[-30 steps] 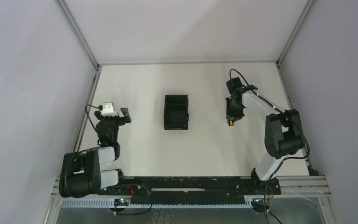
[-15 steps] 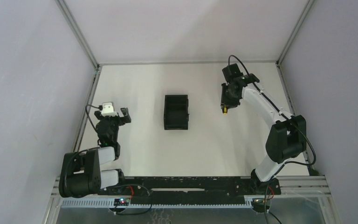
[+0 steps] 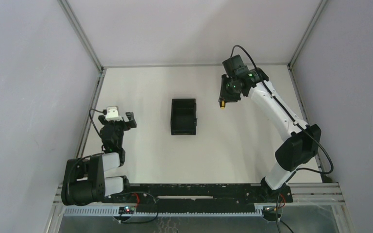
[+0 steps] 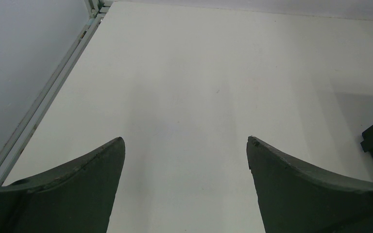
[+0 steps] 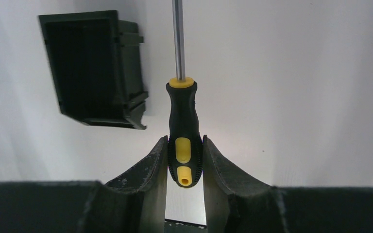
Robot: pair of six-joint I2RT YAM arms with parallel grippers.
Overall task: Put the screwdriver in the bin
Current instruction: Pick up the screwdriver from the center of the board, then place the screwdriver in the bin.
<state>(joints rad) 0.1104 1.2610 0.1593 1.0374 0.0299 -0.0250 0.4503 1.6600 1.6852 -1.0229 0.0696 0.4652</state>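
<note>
While the right pincer [image 5: 185, 141] is clamped on the screwdriver [image 5: 182, 114], the bin [image 3: 173, 118] sits at mid-frame on the worktop [image 3: 145, 87], well apart from the tool.

Seen from overhead, white worktop lies between the bin and the screwdriver, which is held to the bin's upper right. The right arm stretches long toward the upper right of the frame, wrist bent down. The left arm is folded at lower left, and its pincer [image 4: 185, 141] has its fingers apart over smooth worktop. The handle is black with yellow bands, its butt end pinched between dark, scuffed fingers. A thin, bright metal shaft runs to the top edge of the wrist view. The bin is matte black plastic, rectangular, with upright walls.
</note>
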